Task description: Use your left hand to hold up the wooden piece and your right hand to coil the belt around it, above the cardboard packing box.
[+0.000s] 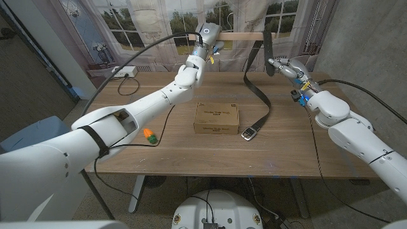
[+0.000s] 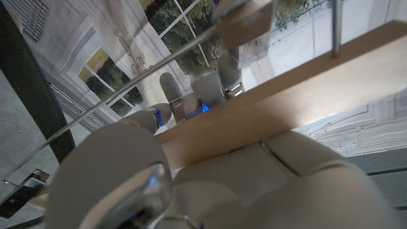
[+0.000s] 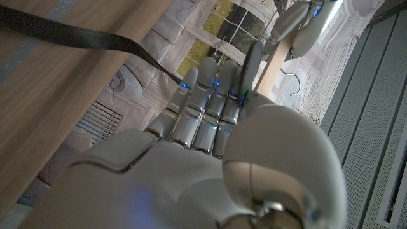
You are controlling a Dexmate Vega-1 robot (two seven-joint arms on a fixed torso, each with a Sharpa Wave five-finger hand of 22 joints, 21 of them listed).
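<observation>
My left hand (image 1: 206,33) is raised high at the back and grips one end of the wooden piece (image 1: 240,36), a pale slat held level above the table; the slat (image 2: 286,83) runs across that hand's fingers (image 2: 203,86). The black belt (image 1: 257,95) is draped over the slat's far end. Its long part hangs down to the silver buckle (image 1: 249,133) on the table beside the cardboard packing box (image 1: 216,119). My right hand (image 1: 284,66) reaches its straight fingers (image 3: 206,95) to the belt's short hanging end (image 1: 269,60); whether it grips the belt is unclear.
An orange and green object (image 1: 149,135) lies on the table left of the box, next to a black cable (image 1: 166,121). A white power strip (image 1: 125,72) sits at the back left. A window backdrop stands behind the table.
</observation>
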